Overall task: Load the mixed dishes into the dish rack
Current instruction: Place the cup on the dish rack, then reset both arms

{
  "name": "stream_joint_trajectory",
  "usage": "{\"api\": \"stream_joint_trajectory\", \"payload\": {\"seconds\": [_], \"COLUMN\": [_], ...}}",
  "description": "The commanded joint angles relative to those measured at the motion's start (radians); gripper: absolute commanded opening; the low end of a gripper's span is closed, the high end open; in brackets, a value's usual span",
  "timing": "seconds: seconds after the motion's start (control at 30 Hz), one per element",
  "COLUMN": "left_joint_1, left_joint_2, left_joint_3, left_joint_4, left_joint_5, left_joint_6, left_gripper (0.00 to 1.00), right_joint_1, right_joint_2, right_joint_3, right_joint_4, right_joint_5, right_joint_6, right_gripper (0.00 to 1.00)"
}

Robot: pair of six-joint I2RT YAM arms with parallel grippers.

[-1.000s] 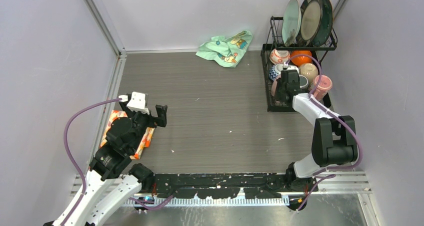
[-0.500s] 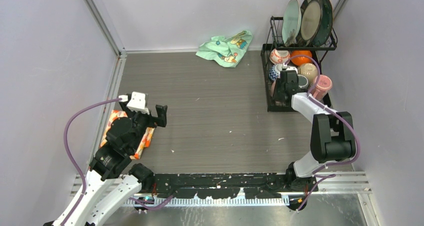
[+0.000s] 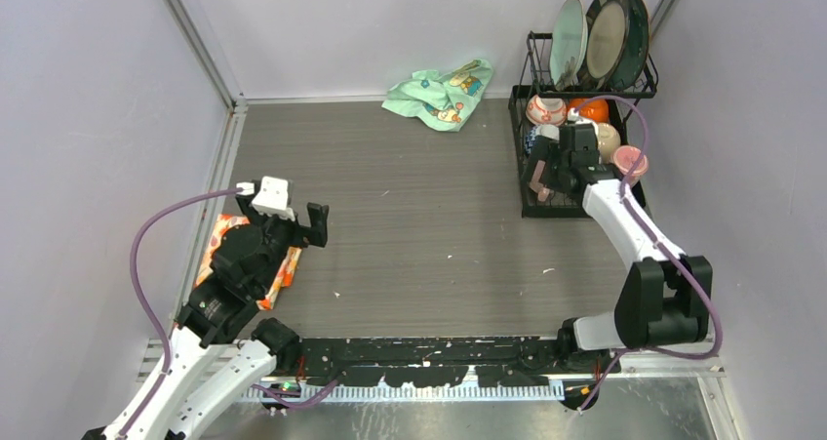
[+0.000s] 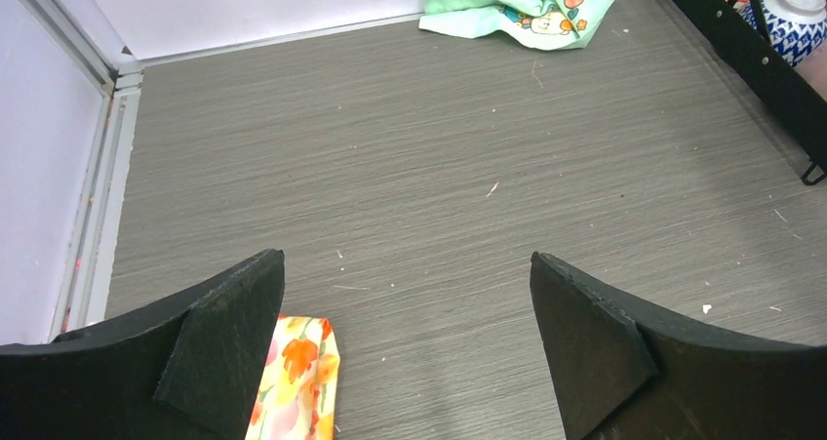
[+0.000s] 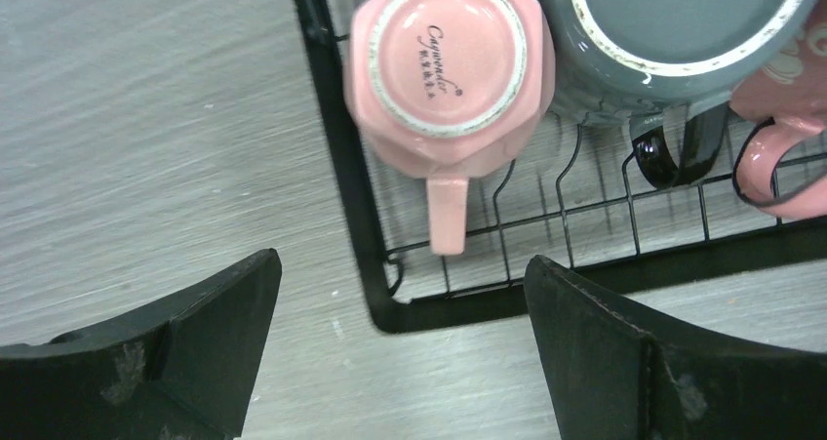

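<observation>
Right claw point(image 5: 398, 264) has sprung apart, left claw point(image 4: 405, 260) spread, above lilac-walled grey wood-grain tabletop point(image 3: 419, 216).

We see the right gripper point(image 5: 400, 269) w/ jaws wide apart, nothing btwn them. Just past it, a pink cup point(image 5: 451, 64) sits upside down in a corner of the dish rack point(image 5: 348, 201), handle pointing toward us. Just beside it on the right: grey-blue cup point(image 5: 673, 20), then a second pink cup point(image 5: 780, 99) at the frame edge. Grey table point(image 5: 146, 118) on the left.
</observation>
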Motion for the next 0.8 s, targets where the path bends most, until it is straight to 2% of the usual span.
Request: {"api": "stream_joint_trajectory", "payload": {"seconds": [0.0,0.07,0.17,0.43,0.6,0.77], "left_joint_1": [-0.005,-0.005,-0.005,-0.005,-0.005,-0.005], "left_joint_2": [0.013,0.030,0.076,0.209,0.229,0.181], "left_joint_3": [0.012,0.032,0.083,0.248,0.305,0.264], "left_joint_4": [0.022,-0.006,-0.080,-0.272,-0.295,-0.238], "left_joint_5": [0.024,0.050,0.103,0.216,0.283,0.355], "left_joint_6": [-0.020,-0.048,-0.075,-0.173,-0.247,-0.254], "left_gripper": [0.98,0.99,0.99,1.00,1.00,1.00], "right_joint_1": [-0.001,-0.002,0.018,0.062,0.061,0.063], "right_joint_2": [-0.113,-0.160,-0.254,-0.507,-0.662,-0.796], "right_joint_3": [0.120,0.158,0.140,0.098,0.017,-0.050], "right_joint_4": [-0.184,-0.244,-0.236,-0.303,-0.320,-0.294], "right_joint_5": [-0.070,-0.147,-0.270,-0.376,-0.382,-0.530], "right_joint_6": [0.113,0.140,0.173,0.191,0.189,0.196], "right_gripper": [1.00,1.00,1.00,1.00,1.00,1.00]}}
